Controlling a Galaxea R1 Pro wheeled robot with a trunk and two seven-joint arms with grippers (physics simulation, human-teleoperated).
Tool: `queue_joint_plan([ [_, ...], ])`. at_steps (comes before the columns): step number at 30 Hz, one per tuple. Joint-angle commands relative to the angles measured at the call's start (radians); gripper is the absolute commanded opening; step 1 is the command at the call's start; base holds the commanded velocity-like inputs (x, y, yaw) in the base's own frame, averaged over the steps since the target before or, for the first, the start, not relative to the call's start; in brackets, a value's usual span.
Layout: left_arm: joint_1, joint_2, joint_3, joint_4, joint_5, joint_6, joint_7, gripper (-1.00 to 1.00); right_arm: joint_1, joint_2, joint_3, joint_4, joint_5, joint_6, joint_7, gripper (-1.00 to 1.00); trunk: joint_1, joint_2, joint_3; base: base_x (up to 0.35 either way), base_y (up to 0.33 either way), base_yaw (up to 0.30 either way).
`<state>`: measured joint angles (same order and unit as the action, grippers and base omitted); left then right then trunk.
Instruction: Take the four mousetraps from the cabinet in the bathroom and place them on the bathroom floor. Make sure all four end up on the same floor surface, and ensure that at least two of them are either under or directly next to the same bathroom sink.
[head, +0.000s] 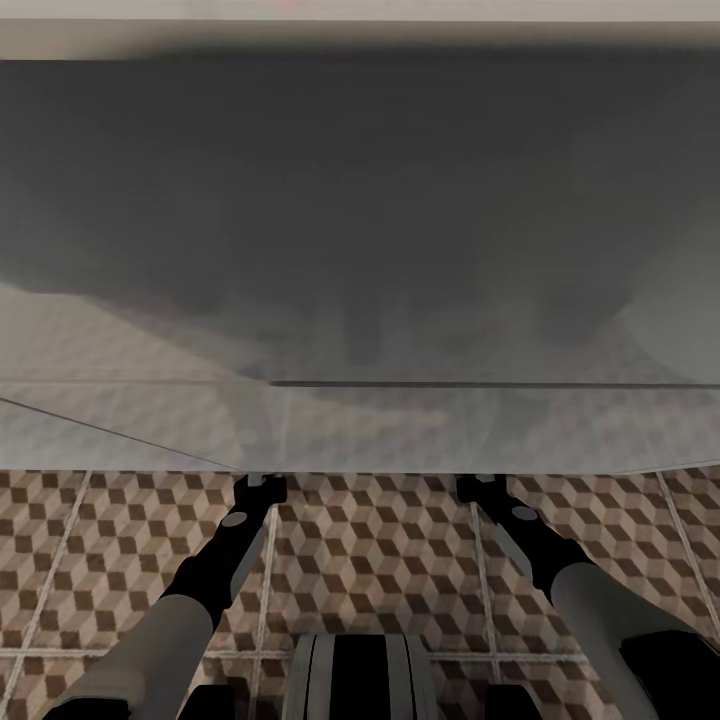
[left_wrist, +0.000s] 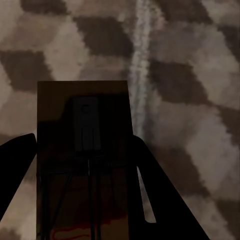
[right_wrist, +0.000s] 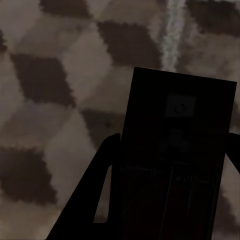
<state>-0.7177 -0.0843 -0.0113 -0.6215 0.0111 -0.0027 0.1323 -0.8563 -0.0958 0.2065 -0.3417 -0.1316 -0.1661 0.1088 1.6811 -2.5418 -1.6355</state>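
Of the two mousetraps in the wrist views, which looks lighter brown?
The mousetrap between the left gripper fingers: its board reads warm brown. The one in the right gripper is near-black. Both hang over the tiled bathroom floor.

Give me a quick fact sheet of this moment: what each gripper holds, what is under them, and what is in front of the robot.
Left gripper: shut on a mousetrap, a flat dark-brown rectangle between its fingers
Right gripper: shut on a second mousetrap, darker in shadow
Beneath both: bathroom floor, tiles with a brown, beige and grey cube pattern
Ahead of the robot: a large pale grey surface, shadowed; too blurred to identify
Arms: both reach forward and down over the floor, ending near the pale surface's lower edge
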Motion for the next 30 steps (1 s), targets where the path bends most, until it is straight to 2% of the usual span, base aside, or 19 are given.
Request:
queue_joint_plan([
  [1,0.000,0.000,-0.002,0.000,0.001,0.000,0.004,-1.00,-0.001,-0.001,0.005,0.001,-0.012,-0.004,0.005,-1.00,0.000,0.000,0.000,0.000,0.000,0.000],
  [30,0.000,0.000,-0.001,0.005,0.000,-0.002,0.004,-1.00,-0.001,-0.001,0.004,0.001,-0.013,-0.004,0.005,-1.00,0.000,0.000,0.000,0.000,0.000,0.000],
])
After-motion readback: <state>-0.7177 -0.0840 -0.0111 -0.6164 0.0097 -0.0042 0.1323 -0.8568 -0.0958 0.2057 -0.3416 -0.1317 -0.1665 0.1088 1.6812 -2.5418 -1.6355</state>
